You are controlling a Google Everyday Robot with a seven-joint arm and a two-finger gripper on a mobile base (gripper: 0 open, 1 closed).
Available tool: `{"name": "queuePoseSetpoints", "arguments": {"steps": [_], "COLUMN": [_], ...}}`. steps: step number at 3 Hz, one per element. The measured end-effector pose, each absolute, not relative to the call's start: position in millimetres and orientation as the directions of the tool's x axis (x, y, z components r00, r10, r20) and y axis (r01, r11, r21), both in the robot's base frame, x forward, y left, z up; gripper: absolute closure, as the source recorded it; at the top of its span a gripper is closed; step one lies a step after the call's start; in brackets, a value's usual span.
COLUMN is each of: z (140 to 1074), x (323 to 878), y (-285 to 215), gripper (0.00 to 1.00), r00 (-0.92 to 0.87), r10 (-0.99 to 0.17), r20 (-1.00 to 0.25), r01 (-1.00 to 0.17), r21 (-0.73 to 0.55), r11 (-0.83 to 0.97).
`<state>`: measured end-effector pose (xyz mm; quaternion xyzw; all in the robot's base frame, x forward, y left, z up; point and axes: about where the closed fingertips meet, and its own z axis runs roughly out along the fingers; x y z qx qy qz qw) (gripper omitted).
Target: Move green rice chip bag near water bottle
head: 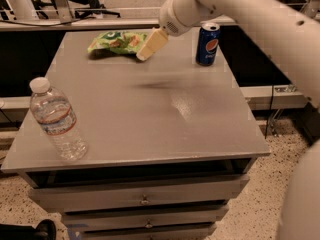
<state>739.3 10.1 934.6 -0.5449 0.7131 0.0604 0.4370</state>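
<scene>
The green rice chip bag lies flat at the far left-centre of the grey tabletop. The water bottle stands upright at the near left corner, clear with a white cap and a red-banded label. My gripper hangs on the white arm reaching in from the upper right. Its cream-coloured fingers sit well above the table at the bag's right end, overlapping its edge.
A blue soda can stands upright at the far right of the table, right of my gripper. The table has drawers below its front edge. A dark bench and chair legs lie behind the table.
</scene>
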Motion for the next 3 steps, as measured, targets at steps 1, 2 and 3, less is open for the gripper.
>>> {"name": "queuePoseSetpoints", "arguments": {"steps": [1,2,3], "z": [919,905,885], "x": [783,812,827], "y": [44,75,92], "gripper": [0.0,0.0,0.0], "r00": [-0.042,-0.046,-0.059], "r10": [-0.641,-0.595,-0.596], "r20": [-0.766,-0.802,-0.801], "r01": [-0.833,-0.844,-0.856], "r21": [-0.327,-0.287,-0.266], "r11": [0.446,0.453,0.442]}}
